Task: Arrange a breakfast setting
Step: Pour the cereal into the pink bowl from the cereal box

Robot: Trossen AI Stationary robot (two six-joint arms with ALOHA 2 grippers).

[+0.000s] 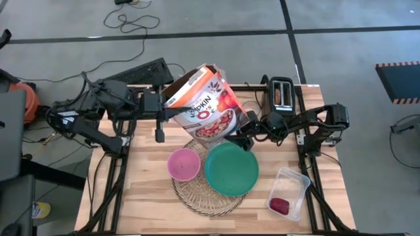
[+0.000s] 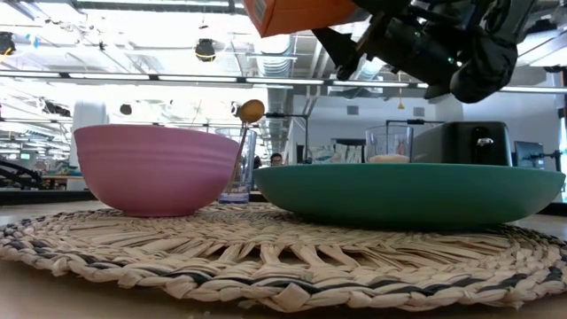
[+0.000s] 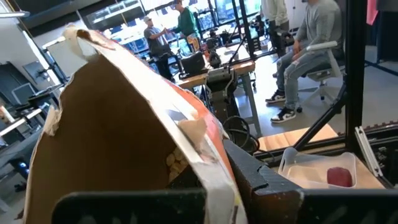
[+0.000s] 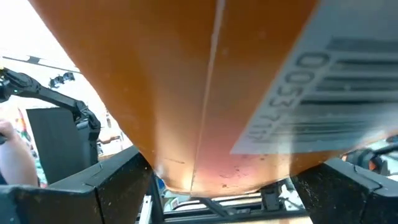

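An orange cereal box (image 1: pixel 207 108) hangs tilted above the far part of the round wicker mat (image 1: pixel 210 193), its open top toward the far left. My left gripper (image 1: pixel 167 108) is shut on the open top. My right gripper (image 1: pixel 244 128) has the box's bottom end between its wide-spread fingers. The pink bowl (image 1: pixel 183 164) and the teal plate (image 1: pixel 231 168) stand on the mat. In the low view a gold spoon (image 2: pixel 251 111) stands up behind the bowl. The dark-red fruit (image 1: pixel 280 205) lies in a clear tub (image 1: pixel 292 190). My left gripper holds the box's wall at the rim of its open top (image 3: pixel 205 155), coming level from the table's left. One dark finger (image 3: pixel 261 180) lies along the outside; the cardboard hides the other. The box is lifted clear and tilted. My right gripper has the box's closed bottom end (image 4: pixel 186 168) between its two fingers (image 4: pixel 99 186), which stand far apart on either side. It comes from the table's right, slanting upward. The box is clear of the table and the mat.
A black toaster (image 1: pixel 282 94) stands at the far right. The clear tub sits near the table's front right corner. Bare wood lies left of the mat (image 1: pixel 144 190). People sit and stand in the room beyond the table.
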